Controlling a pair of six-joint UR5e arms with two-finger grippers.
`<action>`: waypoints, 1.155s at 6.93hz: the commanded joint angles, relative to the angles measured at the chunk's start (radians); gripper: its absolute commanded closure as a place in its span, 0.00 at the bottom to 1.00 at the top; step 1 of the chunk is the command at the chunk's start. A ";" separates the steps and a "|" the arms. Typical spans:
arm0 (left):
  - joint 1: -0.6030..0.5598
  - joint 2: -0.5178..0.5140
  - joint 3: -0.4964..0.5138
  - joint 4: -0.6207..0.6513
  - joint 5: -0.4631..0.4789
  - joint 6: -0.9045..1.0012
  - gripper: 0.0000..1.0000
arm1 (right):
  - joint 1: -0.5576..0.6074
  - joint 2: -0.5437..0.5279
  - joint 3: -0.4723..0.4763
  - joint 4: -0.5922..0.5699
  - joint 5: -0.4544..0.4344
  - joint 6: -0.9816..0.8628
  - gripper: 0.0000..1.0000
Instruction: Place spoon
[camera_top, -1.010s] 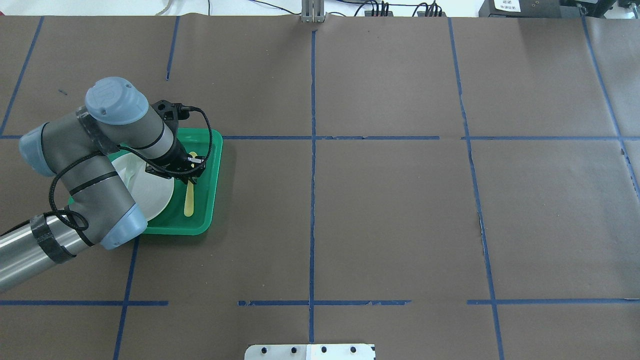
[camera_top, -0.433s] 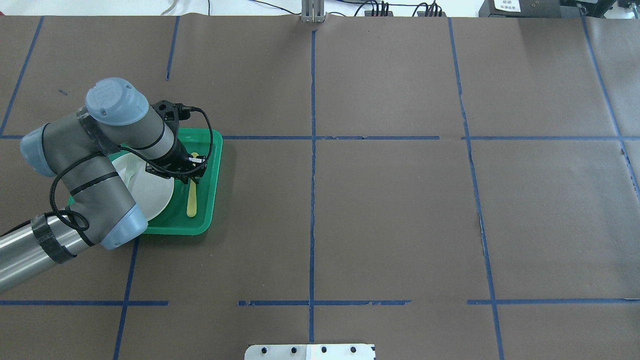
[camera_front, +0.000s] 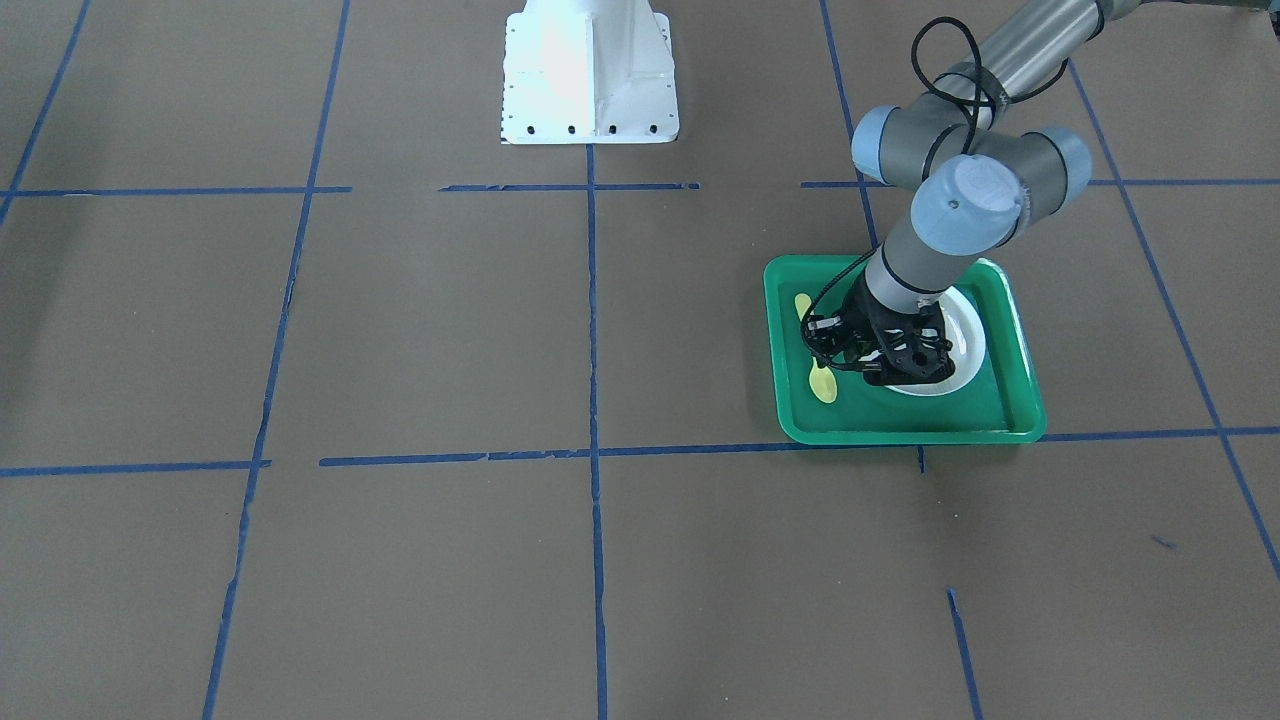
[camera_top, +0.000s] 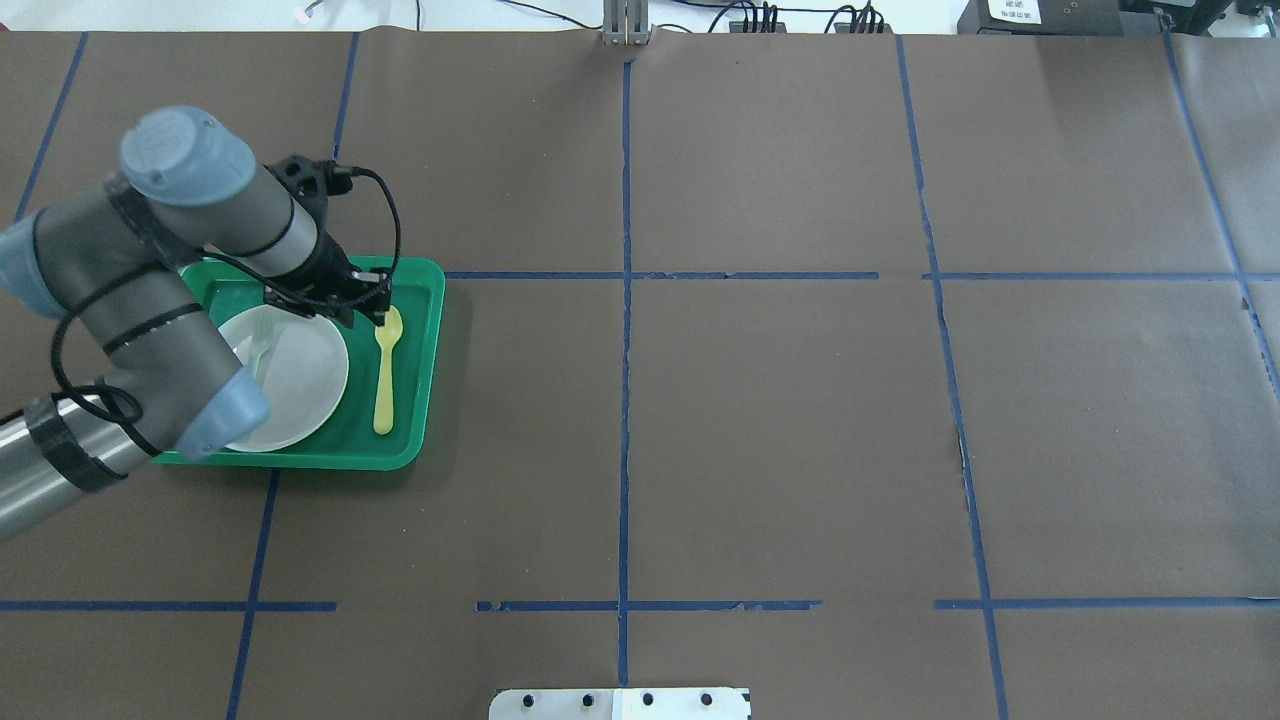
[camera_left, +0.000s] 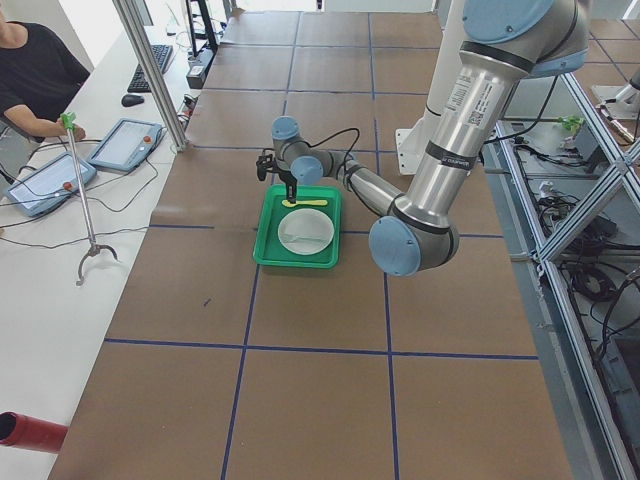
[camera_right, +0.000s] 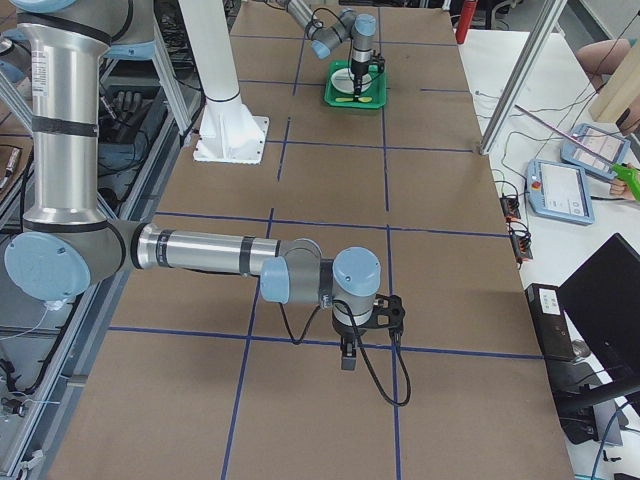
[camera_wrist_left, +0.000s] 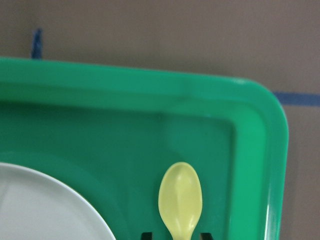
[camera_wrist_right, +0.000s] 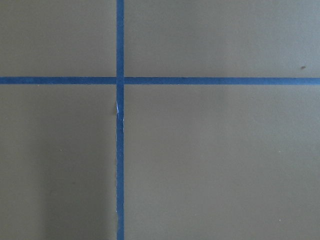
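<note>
The yellow spoon (camera_top: 383, 385) lies flat in the green tray (camera_top: 428, 340), just right of the white plate (camera_top: 300, 385), with its bowl toward the far side. My left gripper (camera_top: 370, 310) hangs above the spoon's bowl end, open and holding nothing. In the left wrist view the spoon's bowl (camera_wrist_left: 180, 200) shows between the two fingertips (camera_wrist_left: 146, 234), clear of both. The front-facing view shows the spoon (camera_front: 822, 383) partly hidden behind the left gripper (camera_front: 835, 350). My right gripper (camera_right: 345, 352) shows only in the exterior right view, low over bare table; I cannot tell if it is open or shut.
A pale grey-green fork (camera_top: 258, 345) lies on the plate, partly under my left arm. The tray's raised rim (camera_front: 900, 436) surrounds plate and spoon. The white robot base (camera_front: 588, 75) stands mid-table. Brown paper with blue tape lines covers the table.
My left gripper has risen off the middle of the spoon and moved toward the tray's far end. The spoon stays lying in the tray, now mostly uncovered.
</note>
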 joint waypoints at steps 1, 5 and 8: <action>-0.213 0.020 -0.023 0.022 -0.140 0.126 0.54 | 0.000 0.000 0.000 0.000 0.000 0.000 0.00; -0.583 0.289 -0.023 0.176 -0.143 0.860 0.41 | 0.000 0.000 0.000 0.000 0.000 0.000 0.00; -0.873 0.289 0.106 0.347 -0.140 1.304 0.00 | 0.000 0.000 0.000 0.000 0.000 0.000 0.00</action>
